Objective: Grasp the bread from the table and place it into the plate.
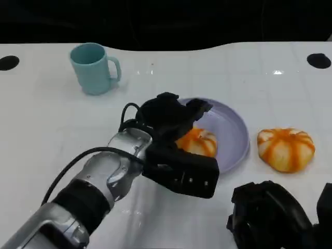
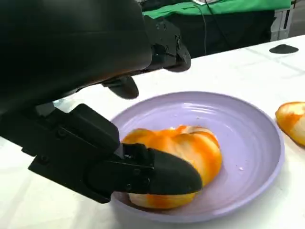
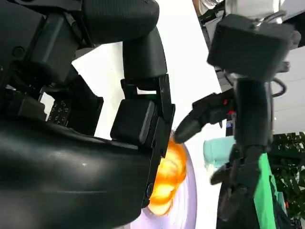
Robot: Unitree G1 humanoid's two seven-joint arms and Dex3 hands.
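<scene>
Orange bread (image 2: 183, 157) rests in the plate (image 2: 248, 124), fingers (image 2: 162, 174) touching it.

No readable text, labels, brand names, numbers or signs appear in any of the views. The teal mug (image 1: 95, 68) near the far left corner of the tabletop (image 1: 46, 129) has a plain, unmarked side, and the lavender plate (image 1: 232, 136) near the middle of the tabletop carries no printing. The black casings of the robot's hands show no legible markings.
</scene>
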